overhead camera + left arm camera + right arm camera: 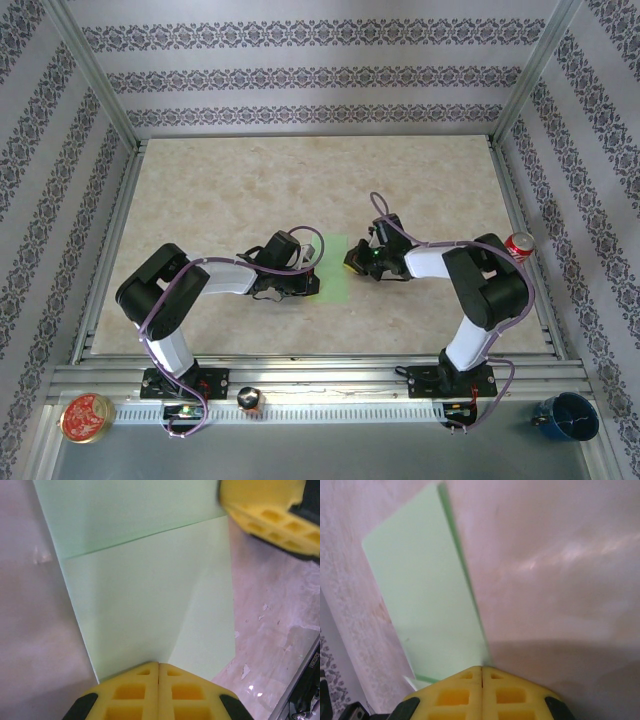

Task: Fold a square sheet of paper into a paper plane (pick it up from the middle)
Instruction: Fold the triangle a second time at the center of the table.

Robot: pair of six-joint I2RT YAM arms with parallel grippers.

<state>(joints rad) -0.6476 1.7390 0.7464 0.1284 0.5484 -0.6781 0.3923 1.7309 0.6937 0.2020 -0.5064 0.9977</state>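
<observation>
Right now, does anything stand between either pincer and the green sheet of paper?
Nothing visible does. The left pincer, shut, has its tips directly at one edge of the folded sheet of paper. The right pincer, also shut, sits at the opposite edge.

**Two arms, both claws closed**

- Left arm (165, 290): elbow folded out to the left, white forearm reaching right toward the middle of the desk.
- Left claw (310, 284): angled down, its yellow fingers (132, 692) pressed together with no gap.
- Right arm (490, 285): elbow folded out to the right, white forearm reaching left.
- Right claw (352, 264): low, its yellow fingers (512, 695) meeting along a thin seam.
- The claws face each other, near but apart.
</observation>
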